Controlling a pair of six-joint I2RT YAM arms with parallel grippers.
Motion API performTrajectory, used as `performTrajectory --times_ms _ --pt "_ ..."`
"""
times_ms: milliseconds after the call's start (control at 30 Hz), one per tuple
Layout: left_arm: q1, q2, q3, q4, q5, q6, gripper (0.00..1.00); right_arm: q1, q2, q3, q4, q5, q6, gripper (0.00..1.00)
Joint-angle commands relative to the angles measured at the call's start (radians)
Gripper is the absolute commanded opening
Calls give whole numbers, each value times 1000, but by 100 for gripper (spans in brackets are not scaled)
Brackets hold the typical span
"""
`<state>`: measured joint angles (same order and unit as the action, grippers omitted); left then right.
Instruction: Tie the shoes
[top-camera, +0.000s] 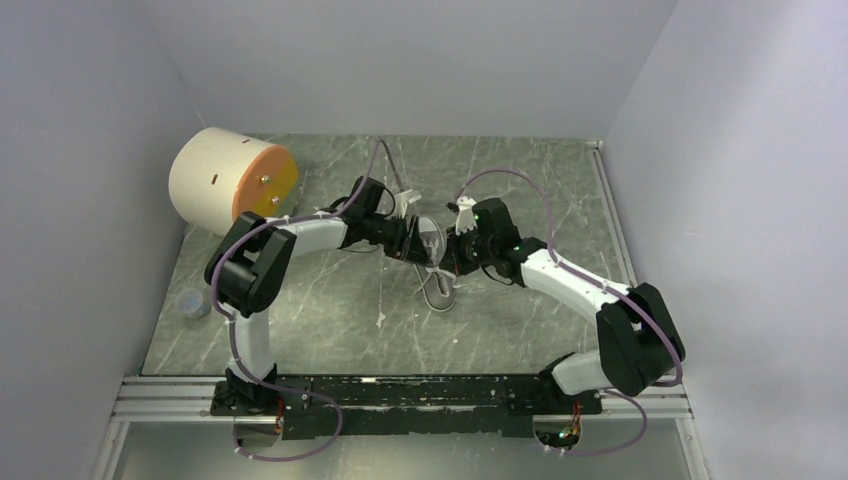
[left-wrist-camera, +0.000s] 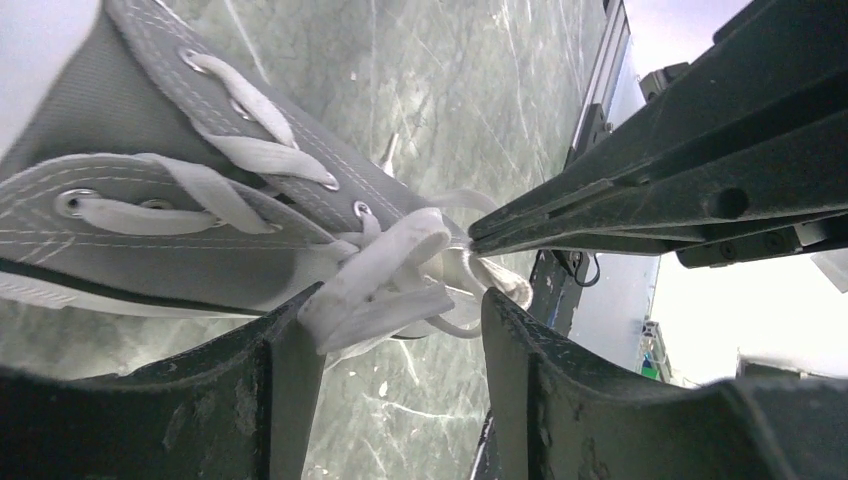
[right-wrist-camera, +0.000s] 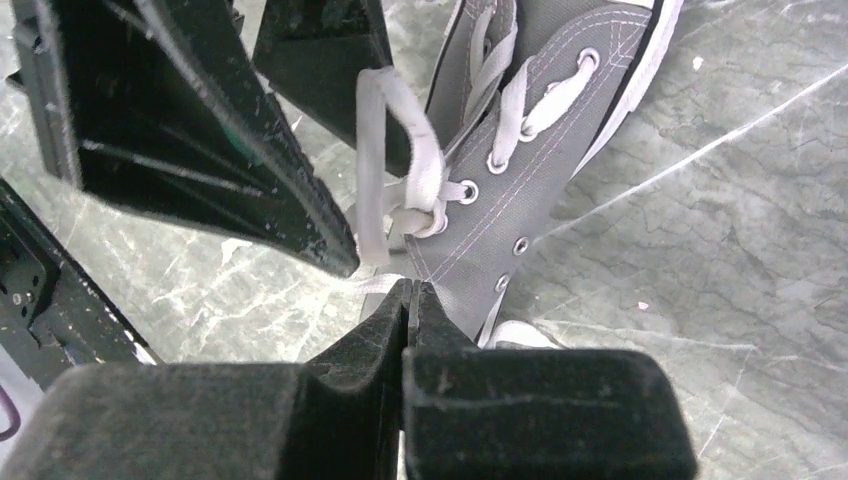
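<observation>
Right wrist, right gripper (right-wrist-camera: 408, 300) seemingly pinching lace (right-wrist-camera: 371, 160)

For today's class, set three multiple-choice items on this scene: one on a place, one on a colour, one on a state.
1. Where on the table is the drum with the orange face?
A far left corner; B near right corner; C between the arms.
2. What colour is the canvas of the shoe?
A red; B grey; C blue.
3. How is the right end effector?
A wide open; B holding the drum; C shut on a lace.
Answers: 1 A, it sits at the table's far left; 2 B, the cloth is grey under white lacing; 3 C, its fingers meet with the lace pinched between them.
</observation>
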<state>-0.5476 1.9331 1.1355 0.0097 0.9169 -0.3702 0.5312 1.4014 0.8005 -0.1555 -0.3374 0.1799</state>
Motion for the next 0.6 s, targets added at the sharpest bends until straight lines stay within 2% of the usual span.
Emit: performTrajectory --times_ms 0,133,233,467,567 --pt "23 -34 -16 48 0 -9 62 -2 -39 0 -5 -10 -13 0" --pt "25 -23 -30 118 33 -60 63 -1 -23 12 -4 -28 -15 0" --pt "25 -17 -21 101 21 -52 63 0 -28 10 7 -92 -23 0" --pt "23 -9 -20 102 30 -58 64 0 -23 11 1 -58 -13 0" --pt "23 -15 -16 78 9 -44 60 1 -19 18 -7 -47 -13 0"
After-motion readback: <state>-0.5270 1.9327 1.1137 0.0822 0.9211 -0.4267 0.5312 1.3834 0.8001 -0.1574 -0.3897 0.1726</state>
